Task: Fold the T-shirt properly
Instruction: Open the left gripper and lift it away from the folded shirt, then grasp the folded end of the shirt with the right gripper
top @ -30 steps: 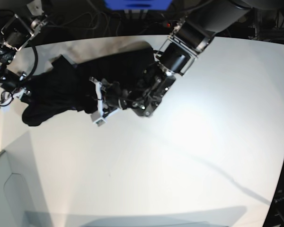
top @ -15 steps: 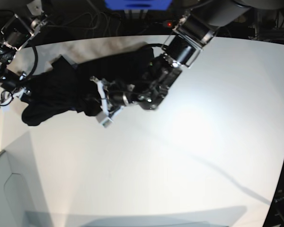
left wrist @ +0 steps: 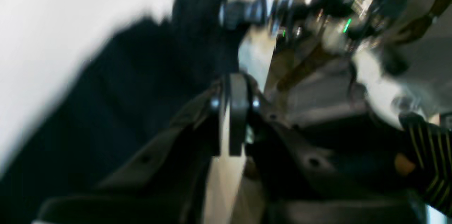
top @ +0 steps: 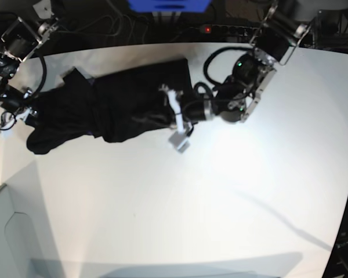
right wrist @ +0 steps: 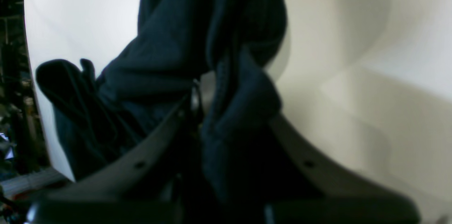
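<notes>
T-shirt [top: 110, 110]: bunched on table [top: 220, 202] | right gripper [right wrist: 203, 111]: clenched on T-shirt's far-left edge | left gripper [left wrist: 233, 118]: clenched at T-shirt's right edge, seemingly empty; view blurred

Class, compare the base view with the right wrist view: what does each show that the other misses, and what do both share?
Only the base view shows the whole white table, the left gripper at the T-shirt's edge, and both arms. Only the right wrist view shows the right gripper shut on a bunched fold of the T-shirt up close. Both show the dark shirt lying crumpled on the table.
</notes>
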Controlling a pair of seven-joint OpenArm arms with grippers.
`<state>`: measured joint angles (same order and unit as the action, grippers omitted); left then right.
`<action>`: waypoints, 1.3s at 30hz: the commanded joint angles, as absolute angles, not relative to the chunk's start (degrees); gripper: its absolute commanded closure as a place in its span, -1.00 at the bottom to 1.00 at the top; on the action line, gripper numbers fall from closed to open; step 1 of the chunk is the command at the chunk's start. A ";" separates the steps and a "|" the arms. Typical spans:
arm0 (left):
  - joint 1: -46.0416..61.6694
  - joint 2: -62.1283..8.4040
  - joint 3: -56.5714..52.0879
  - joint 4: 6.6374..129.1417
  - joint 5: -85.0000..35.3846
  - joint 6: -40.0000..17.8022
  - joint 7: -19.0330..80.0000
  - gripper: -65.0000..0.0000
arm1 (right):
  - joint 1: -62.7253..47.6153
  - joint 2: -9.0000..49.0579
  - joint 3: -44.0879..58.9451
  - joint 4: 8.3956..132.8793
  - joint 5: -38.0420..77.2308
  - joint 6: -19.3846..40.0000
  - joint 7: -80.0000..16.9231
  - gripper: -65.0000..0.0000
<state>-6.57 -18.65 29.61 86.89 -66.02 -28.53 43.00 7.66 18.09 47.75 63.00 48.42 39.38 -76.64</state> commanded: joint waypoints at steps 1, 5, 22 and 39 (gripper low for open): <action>-5.41 -19.65 29.41 88.04 -67.03 -28.97 42.15 0.89 | 8.57 19.47 47.87 65.54 50.24 40.00 -75.65 1.00; 1.36 -22.73 29.41 91.47 -66.33 -28.97 42.15 0.89 | 7.25 19.30 47.87 71.16 50.24 40.00 -76.35 1.00; 22.46 -21.49 9.89 109.23 -31.25 -28.97 42.07 0.89 | 1.71 16.57 47.87 87.60 50.24 40.00 -76.35 1.00; 17.63 -4.97 0.40 96.40 -8.75 -28.97 41.98 0.89 | 0.57 16.57 47.96 88.31 50.24 40.00 -76.44 1.00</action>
